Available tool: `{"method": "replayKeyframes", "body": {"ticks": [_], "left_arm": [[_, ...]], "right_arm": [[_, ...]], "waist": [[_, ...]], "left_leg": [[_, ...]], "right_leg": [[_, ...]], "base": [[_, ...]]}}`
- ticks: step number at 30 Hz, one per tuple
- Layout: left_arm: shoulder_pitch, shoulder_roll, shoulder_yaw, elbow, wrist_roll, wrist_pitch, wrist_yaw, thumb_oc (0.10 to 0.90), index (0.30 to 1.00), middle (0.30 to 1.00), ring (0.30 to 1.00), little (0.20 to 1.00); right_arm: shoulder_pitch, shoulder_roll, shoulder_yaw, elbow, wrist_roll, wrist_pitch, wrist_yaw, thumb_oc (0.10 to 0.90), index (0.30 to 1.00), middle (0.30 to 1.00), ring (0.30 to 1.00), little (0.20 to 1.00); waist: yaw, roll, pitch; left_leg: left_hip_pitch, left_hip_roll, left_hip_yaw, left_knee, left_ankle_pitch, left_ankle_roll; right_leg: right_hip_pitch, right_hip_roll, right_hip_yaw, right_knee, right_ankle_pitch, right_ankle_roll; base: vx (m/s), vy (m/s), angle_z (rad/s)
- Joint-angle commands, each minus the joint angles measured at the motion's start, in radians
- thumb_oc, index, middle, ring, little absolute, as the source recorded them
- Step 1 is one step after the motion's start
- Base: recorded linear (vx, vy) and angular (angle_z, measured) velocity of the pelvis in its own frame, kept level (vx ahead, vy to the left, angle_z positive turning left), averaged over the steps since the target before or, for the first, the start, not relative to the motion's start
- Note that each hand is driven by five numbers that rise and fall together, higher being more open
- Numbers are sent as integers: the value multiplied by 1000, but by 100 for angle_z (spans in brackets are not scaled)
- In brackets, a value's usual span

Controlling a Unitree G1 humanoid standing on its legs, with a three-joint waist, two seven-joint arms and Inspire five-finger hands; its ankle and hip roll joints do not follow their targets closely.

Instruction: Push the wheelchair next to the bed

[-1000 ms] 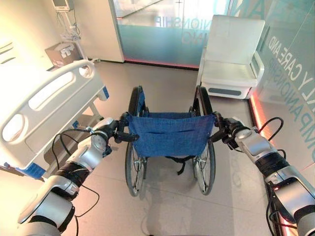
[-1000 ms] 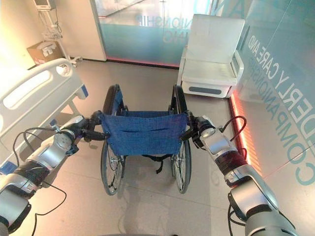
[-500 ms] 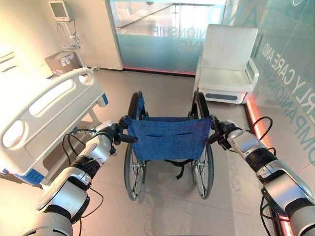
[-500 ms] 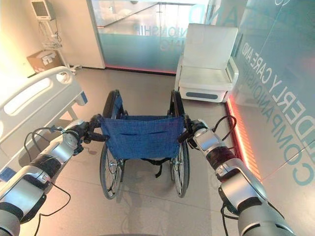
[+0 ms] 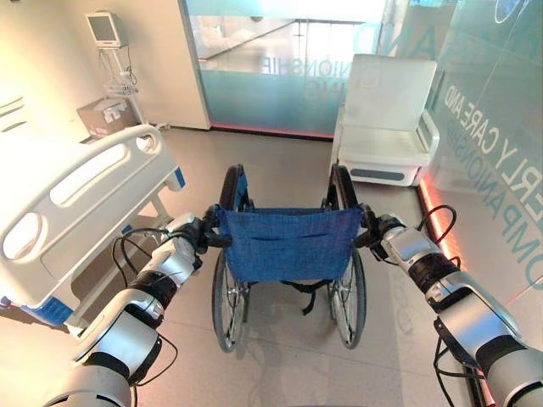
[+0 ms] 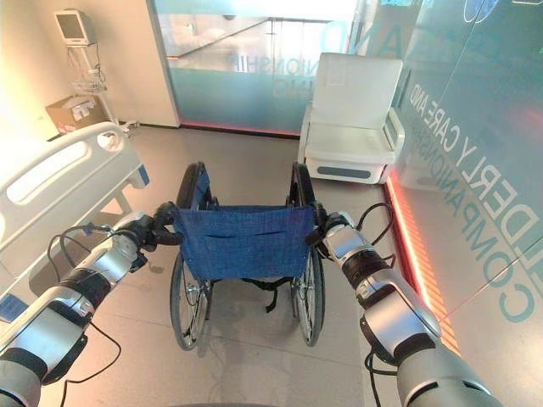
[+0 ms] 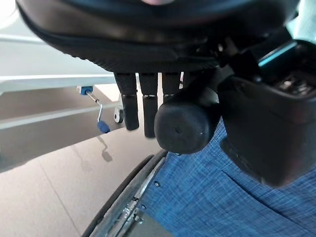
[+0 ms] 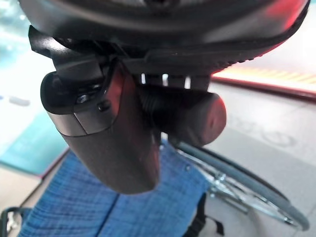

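Note:
A wheelchair (image 5: 288, 244) with a blue cloth back and black wheels stands on the floor in front of me, facing away. My left hand (image 5: 202, 233) is closing on its left push handle (image 7: 183, 127), and my right hand (image 5: 377, 231) is closing on the right push handle (image 8: 190, 118). The white hospital bed (image 5: 68, 195) with its moulded footboard lies to the left of the wheelchair, a short gap away from the left wheel (image 5: 222, 288).
A white armchair (image 5: 383, 119) stands ahead on the right against a glass wall (image 5: 488, 127). A monitor on a stand (image 5: 110, 42) and a cardboard box (image 5: 106, 114) are at the far left corner. Open floor lies ahead of the wheelchair.
The whole view has tilted slightly: the wheelchair has not rolled ahead along the bed, and both hands, more open before, are now closing on the handles.

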Motion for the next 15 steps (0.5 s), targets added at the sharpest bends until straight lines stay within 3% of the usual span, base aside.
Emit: {"method": "replayKeyframes", "body": {"ticks": [1, 7, 15], "left_arm": [[-129, -36, -33, 75, 10, -119, 31, 400, 300, 300, 300, 300], [-41, -33, 11, 42, -5, -142, 58, 400, 300, 300, 300, 300], [11, -28, 63, -16, -81, -131, 87, 400, 300, 300, 300, 300]], "right_arm": [[-100, 57, 50, -1, 49, -142, -5, 400, 300, 300, 300, 300], [-21, 39, 20, -81, 13, -192, -70, 400, 300, 300, 300, 300], [46, -3, 13, -98, -46, -150, 36, 400, 300, 300, 300, 300]], "waist": [[21, 8, 26], [19, 15, 30], [21, 17, 37]], "left_leg": [[-22, -117, 2, 4, -44, 69], [-21, -117, 5, 4, -46, 70], [-18, -121, 3, 4, -46, 71]], "right_leg": [[-7, 75, 32, 19, 13, -77], [-10, 73, 35, 25, 10, -76], [-6, 67, 28, 28, 10, -74]], "base": [[34, 10, 0], [22, 13, 0], [3, 9, 0]]}}
